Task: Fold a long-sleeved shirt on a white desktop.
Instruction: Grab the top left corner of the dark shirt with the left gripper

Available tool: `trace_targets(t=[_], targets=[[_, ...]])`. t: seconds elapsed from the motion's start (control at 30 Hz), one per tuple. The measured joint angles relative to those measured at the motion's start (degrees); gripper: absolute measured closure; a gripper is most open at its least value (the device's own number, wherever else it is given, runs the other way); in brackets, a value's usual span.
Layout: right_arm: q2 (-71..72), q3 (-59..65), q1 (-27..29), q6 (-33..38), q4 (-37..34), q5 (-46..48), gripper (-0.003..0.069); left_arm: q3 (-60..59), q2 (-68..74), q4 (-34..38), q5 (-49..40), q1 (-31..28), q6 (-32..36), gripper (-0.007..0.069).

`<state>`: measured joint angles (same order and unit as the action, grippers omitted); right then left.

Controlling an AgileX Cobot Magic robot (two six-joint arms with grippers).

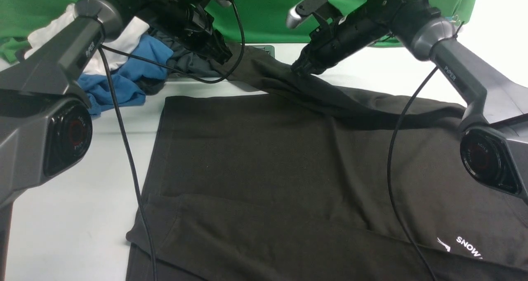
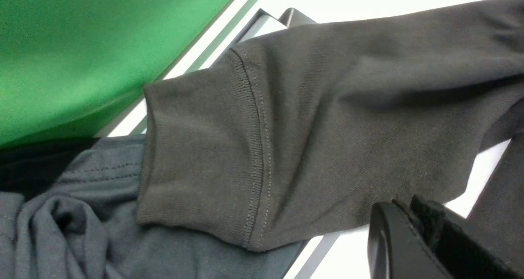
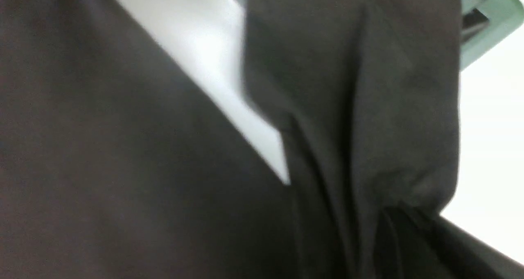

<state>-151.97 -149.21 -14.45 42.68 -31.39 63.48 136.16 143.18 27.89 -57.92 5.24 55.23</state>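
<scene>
Long-sleeved shirt (image 1: 268, 169), black-brown, fills the middle and lower right of the front view, lying spread flat on the white desktop (image 1: 62, 223). The desktop is smooth and matte, bare along the left of the frame and at the upper right. A green cloth backdrop (image 1: 264, 12) hangs across the top of the frame behind it. At the upper left sits a heap of other clothes: a blue garment (image 1: 123, 79), a white cloth (image 1: 123, 37) and a dark grey garment (image 1: 189, 62). A silver-framed cable hatch (image 1: 266, 49) shows at the top centre, partly covered by the shirt's sleeve.

The shirt's body is mostly smooth, with a folded layer across the bottom of the frame. A white mountain-line print (image 1: 466, 246) with the letters "SNOW" shows at the lower right. One sleeve runs from the right towards the top centre. Its ribbed cuff (image 2: 196, 156) rests on the edge of the dark grey garment and the hatch.

The right gripper (image 1: 301, 69) is clamped on the sleeve, pulling the cloth up into a ridge. The left gripper (image 1: 220, 56) sits just above the cuff, its jaws close together with nothing between them.
</scene>
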Motion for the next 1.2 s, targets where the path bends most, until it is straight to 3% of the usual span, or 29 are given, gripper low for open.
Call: trace_targets(t=[0.27, 0.43, 0.73, 0.9, 1.0, 1.03, 1.07, 1.1, 1.13, 1.2], targets=[[0.24, -3.09, 0.0, -3.5, -2.68, 5.87, 0.0632, 0.0, 0.0, -0.89, -1.22, 0.0, -0.19, 0.0564], [3.51, 2.86, -0.33, -6.04, -2.75, 5.99, 0.0633, 0.0, -1.44, -0.91, -2.34, -0.26, -1.11, 0.0564], [13.48, 22.15, -3.24, 6.28, -3.46, 6.45, 0.0633, 0.05, -2.81, -0.13, -4.9, -1.38, -1.5, 0.0564], [13.49, 26.03, -4.11, 7.47, -3.12, 6.45, 0.0617, 0.05, -2.81, 1.25, -4.38, -0.67, -1.37, 0.054], [13.49, 26.7, -4.53, 7.11, -2.62, 6.46, 0.0477, 0.05, -2.81, 2.9, -1.19, 0.72, -1.37, 0.0466], [13.49, 26.7, -4.53, 7.1, -2.62, 6.46, 0.0465, 0.05, -2.81, 2.98, -0.95, 0.86, -1.37, 0.046], [13.49, 26.7, -4.59, 6.92, -2.62, 6.46, 0.0415, 0.05, -2.81, 3.31, 0.14, 1.36, -1.37, 0.0433], [13.49, 26.7, -4.59, 6.13, -2.62, 6.46, 0.0316, 0.05, -2.52, 3.89, 3.52, 2.87, -1.52, 0.0367], [13.49, 26.7, -4.47, 5.17, -2.54, 6.46, 0.0275, 0.05, -2.1, 4.04, 5.9, 3.72, -2.0, 0.0329], [13.49, 26.7, -4.19, 3.59, -2.33, 6.46, 0.0256, 0.05, -1.11, 4.25, 10.25, 5.02, -2.92, 0.0264]])
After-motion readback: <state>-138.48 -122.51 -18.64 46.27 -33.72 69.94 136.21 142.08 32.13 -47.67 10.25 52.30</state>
